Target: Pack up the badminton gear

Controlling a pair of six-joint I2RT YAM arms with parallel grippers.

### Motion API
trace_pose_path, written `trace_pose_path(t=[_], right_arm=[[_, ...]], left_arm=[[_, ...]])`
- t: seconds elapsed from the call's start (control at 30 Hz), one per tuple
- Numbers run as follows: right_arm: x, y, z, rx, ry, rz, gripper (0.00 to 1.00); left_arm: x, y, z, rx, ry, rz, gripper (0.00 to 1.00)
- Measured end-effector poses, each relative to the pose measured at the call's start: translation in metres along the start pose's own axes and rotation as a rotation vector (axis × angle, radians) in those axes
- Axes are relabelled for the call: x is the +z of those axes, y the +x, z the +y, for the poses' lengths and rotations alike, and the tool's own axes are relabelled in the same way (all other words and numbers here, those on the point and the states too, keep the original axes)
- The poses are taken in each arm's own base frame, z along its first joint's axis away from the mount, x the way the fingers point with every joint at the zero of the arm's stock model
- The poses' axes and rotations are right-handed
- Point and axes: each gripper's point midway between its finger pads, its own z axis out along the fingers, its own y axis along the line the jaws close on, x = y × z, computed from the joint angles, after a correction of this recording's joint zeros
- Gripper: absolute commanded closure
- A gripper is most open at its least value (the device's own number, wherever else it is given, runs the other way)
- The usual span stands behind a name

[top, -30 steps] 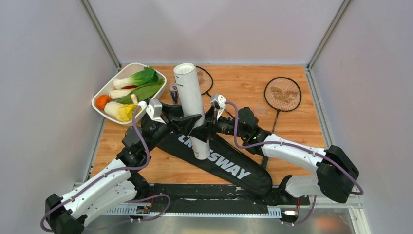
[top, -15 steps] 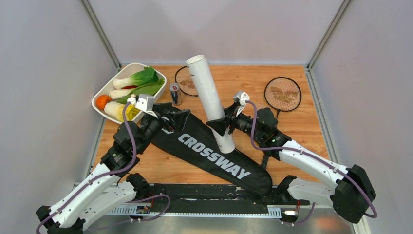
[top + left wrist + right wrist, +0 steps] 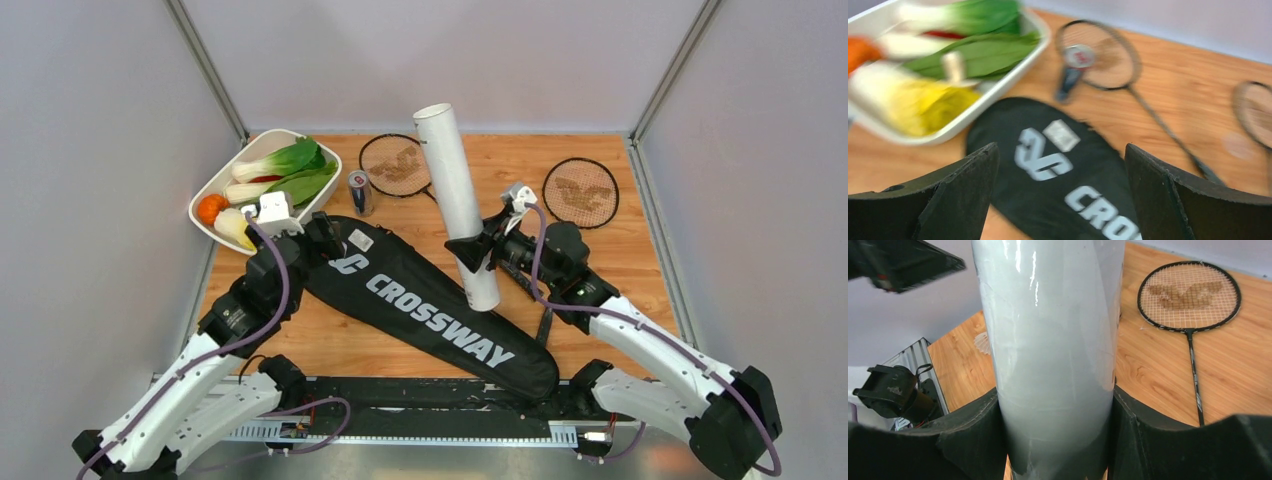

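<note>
My right gripper (image 3: 472, 250) is shut on the white tube (image 3: 452, 190), which it holds off the table, leaning with its top toward the back. In the right wrist view the tube (image 3: 1048, 340) fills the gap of the right gripper (image 3: 1053, 412). My left gripper (image 3: 322, 232) hangs open and empty over the top end of the black CROSSWAY bag (image 3: 430, 310); the left gripper (image 3: 1060, 150) frames the bag (image 3: 1048, 165). One racket (image 3: 395, 165) lies behind the tube, the other racket (image 3: 580, 192) at the back right. A small white shuttlecock (image 3: 980, 342) lies left of the tube.
The white tray (image 3: 203, 197) of vegetables stands at the back left, close to my left wrist. A blue-silver can (image 3: 358, 190) stands between the tray and the near racket. Grey walls close in on the left, the back and the right.
My left gripper let go of the tube, opened wide and drew back left over the bag's end. My right gripper carried the tube to the right.
</note>
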Motion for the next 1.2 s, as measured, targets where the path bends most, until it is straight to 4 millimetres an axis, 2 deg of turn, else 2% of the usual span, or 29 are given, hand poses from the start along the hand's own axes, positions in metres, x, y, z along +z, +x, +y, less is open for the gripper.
trace_pose_path(t=[0.13,0.23,0.3,0.4,0.47,0.63,0.73,0.8,0.97,1.13,1.2], right_arm=[[-0.015,-0.015,0.005,-0.012,0.006,-0.046,0.59],[-0.023,-0.025,0.01,-0.023,-0.002,-0.077,0.58],[-0.026,-0.03,0.012,-0.028,-0.004,-0.092,0.58],[-0.03,-0.032,0.013,-0.034,0.0,-0.096,0.58],[-0.031,-0.03,0.012,-0.037,0.002,-0.09,0.58],[-0.031,-0.022,0.009,-0.05,0.011,-0.06,0.57],[-0.031,-0.02,0.008,-0.062,0.014,-0.051,0.56],[-0.03,-0.018,0.007,-0.069,0.017,-0.045,0.55],[-0.03,-0.017,0.004,-0.081,0.026,-0.039,0.55],[-0.03,-0.015,-0.001,-0.086,0.04,-0.032,0.54],[-0.03,-0.014,-0.002,-0.085,0.044,-0.029,0.54]], left_arm=[[0.015,0.029,0.074,-0.01,-0.365,0.086,0.02],[0.016,0.061,0.125,-0.041,-0.589,0.165,0.09],[0.009,0.089,0.151,-0.043,-0.717,0.233,0.16],[-0.003,0.126,0.172,-0.035,-0.845,0.316,0.22],[-0.009,0.141,0.18,-0.051,-0.898,0.338,0.27],[-0.021,0.165,0.19,-0.177,-0.988,0.32,0.29],[-0.022,0.169,0.191,-0.212,-0.994,0.3,0.43],[-0.021,0.169,0.192,-0.222,-0.997,0.289,0.46],[-0.021,0.174,0.192,-0.216,-0.999,0.311,0.47],[-0.026,0.189,0.192,-0.212,-0.987,0.357,0.47],[-0.027,0.194,0.191,-0.211,-0.975,0.372,0.5]])
